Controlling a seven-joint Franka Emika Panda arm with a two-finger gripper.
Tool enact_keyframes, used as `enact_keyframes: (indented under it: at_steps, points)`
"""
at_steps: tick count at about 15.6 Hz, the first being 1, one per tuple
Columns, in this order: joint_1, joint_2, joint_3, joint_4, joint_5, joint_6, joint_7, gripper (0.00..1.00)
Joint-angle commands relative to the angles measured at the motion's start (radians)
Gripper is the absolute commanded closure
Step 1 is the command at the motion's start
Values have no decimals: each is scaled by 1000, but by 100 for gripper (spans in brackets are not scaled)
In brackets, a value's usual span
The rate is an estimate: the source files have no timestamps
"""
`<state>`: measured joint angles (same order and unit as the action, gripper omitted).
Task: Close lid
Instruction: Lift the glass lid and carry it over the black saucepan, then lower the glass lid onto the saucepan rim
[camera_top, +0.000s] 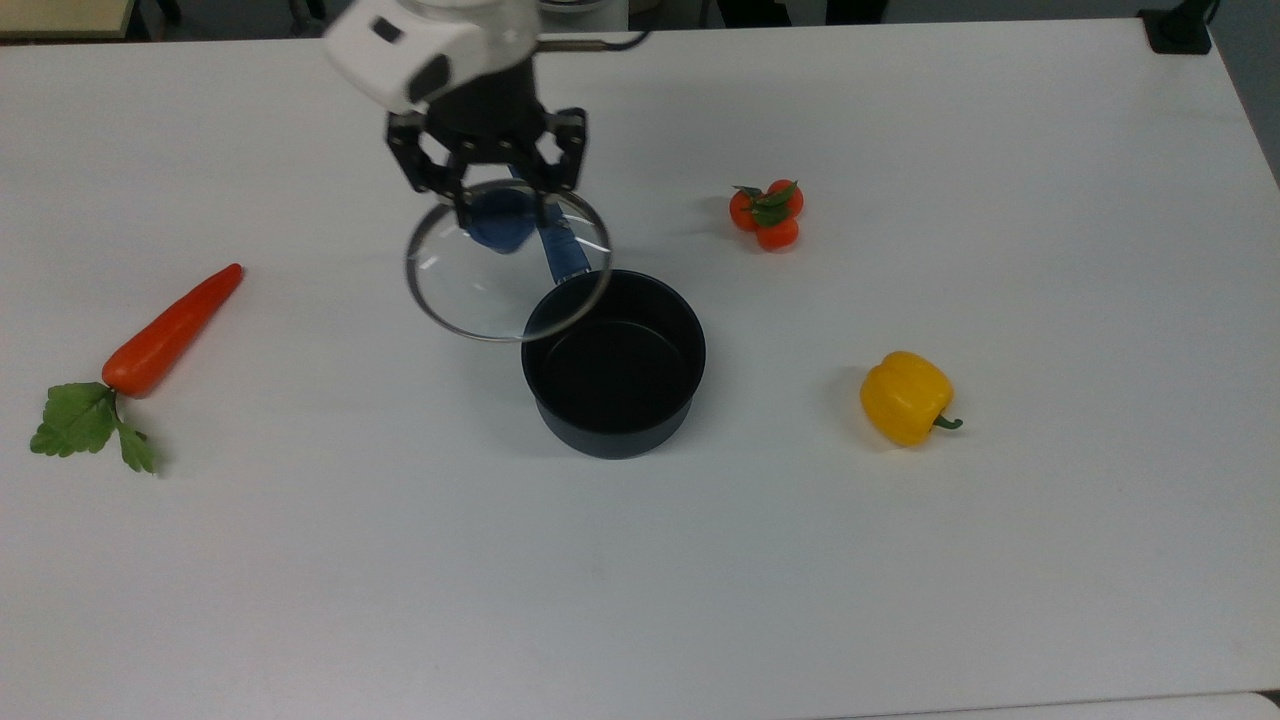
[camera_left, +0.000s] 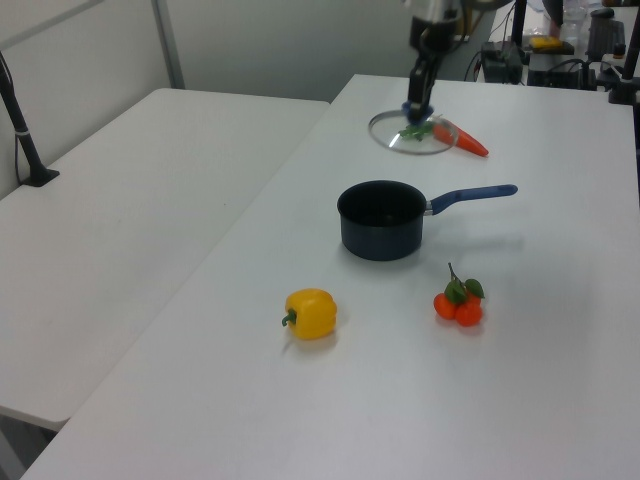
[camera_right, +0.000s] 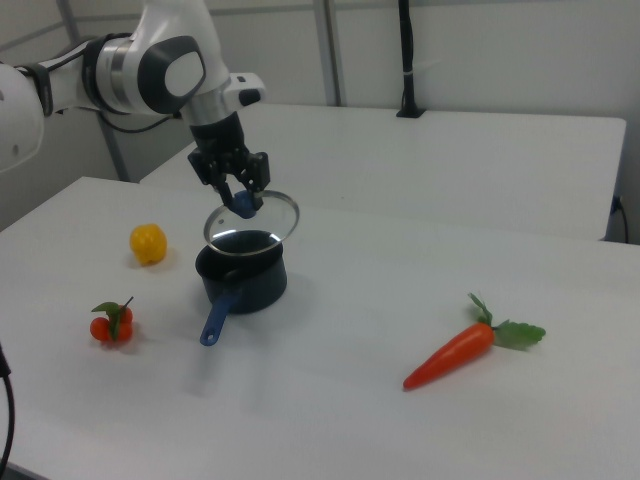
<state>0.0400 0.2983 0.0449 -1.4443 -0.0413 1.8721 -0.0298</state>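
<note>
Hanging from the gripper (camera_top: 503, 215) by its blue knob (camera_top: 500, 228), the lid (camera_top: 507, 262) is held well clear of the worktop (camera_top: 900, 560). The gripper's fingers are closed onto the knob, one on each side, as is seen in the top view and the right view. The glass disc is carried roughly level, with perhaps a slight tilt.

The relation that matters is that of lid to pot (camera_top: 613, 362). In the top view the lid's rim overlaps only the upper-left part of the pot's mouth, and its centre lies up and to the top view's left of the pot's centre, above the near end of the pot's handle (camera_top: 560, 245). In the right view the lid (camera_right: 251, 220) is seen above the pot (camera_right: 241, 277), with a clear gap between rim and rim. In the left view the lid (camera_left: 412, 131) sits well beyond the pot (camera_left: 382, 218) in the picture, though height may account for part of this.

The task is judged to be about midway: the lid is grasped and lifted, but not yet centred or set down. A further travel toward the top view's lower right is called for, then a level descent until the metal rim seats all round. Should it be lowered off-centre, one edge could catch the pot's wall and be left tilted.

A carrot (camera_top: 170, 330), a pepper (camera_top: 905, 397) and tomatoes (camera_top: 767, 215) lie well apart from the path.
</note>
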Motion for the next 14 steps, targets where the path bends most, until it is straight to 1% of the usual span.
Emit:
enact_keyframes:
  at_steps: [1, 4, 7, 14]
  points:
    - [61, 87, -10, 82, -8, -18, 1, 65]
    - [93, 116, -10, 81, -6, 47, 4, 65]
    - [103, 146, -10, 81, -8, 76, 4, 65]
    - [109, 163, -10, 71, -6, 76, -2, 64]
